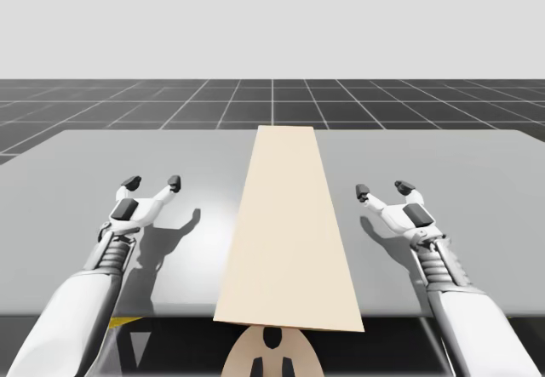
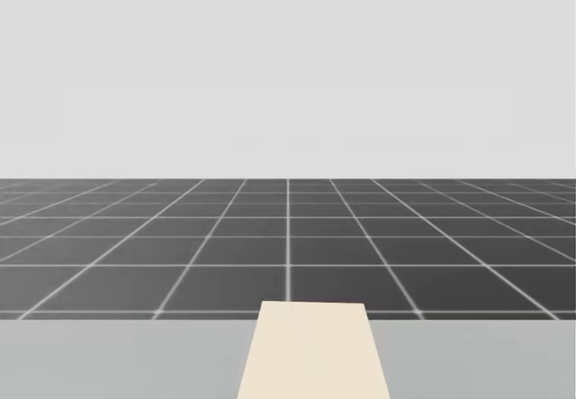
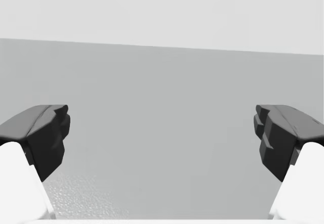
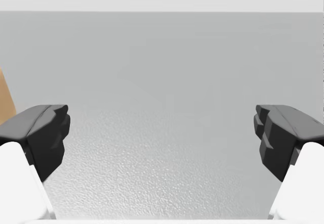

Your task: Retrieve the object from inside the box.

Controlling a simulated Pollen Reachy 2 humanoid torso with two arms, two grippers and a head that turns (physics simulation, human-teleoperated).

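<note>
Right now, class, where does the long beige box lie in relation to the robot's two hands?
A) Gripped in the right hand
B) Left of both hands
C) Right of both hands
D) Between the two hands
D: in the high view the long beige box lies between the left hand and the right hand, both open and apart from it.

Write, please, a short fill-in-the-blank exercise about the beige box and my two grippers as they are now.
1. The long beige box lies ____ my two grippers.
2. My left gripper is ____, not shut.
3. My right gripper is holding ____.

Missing words: between; open; nothing.
</note>
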